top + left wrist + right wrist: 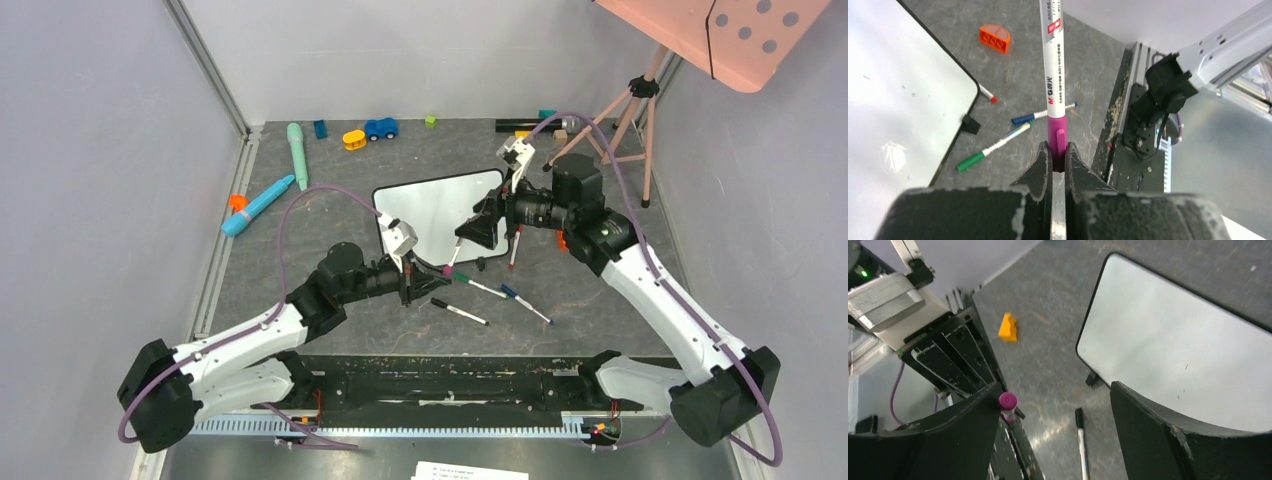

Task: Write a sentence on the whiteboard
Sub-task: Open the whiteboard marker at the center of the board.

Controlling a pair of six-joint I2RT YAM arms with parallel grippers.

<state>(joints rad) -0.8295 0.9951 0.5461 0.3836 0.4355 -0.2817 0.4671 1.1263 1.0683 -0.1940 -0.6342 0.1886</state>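
Observation:
The whiteboard (440,212) lies flat mid-table, plain white with a thin black frame; no sentence shows on it. My left gripper (432,282) is shut on the pink cap end of a white marker (1054,75), which sticks out straight past the fingertips (1044,155). In the top view this marker (452,257) slants up toward my right gripper (478,232). The right gripper (1055,400) stands open over the board's near corner (1168,350), with the marker's pink tail end (1007,401) just beside its left finger.
Loose markers lie in front of the board: green (993,147), blue (1040,115), red-tipped (987,94) and black (1080,440). An orange block (994,38) sits nearby. Toys (380,128), a mint-green toy microphone and a thick blue tube lie at the back left, a tripod (630,110) at the back right.

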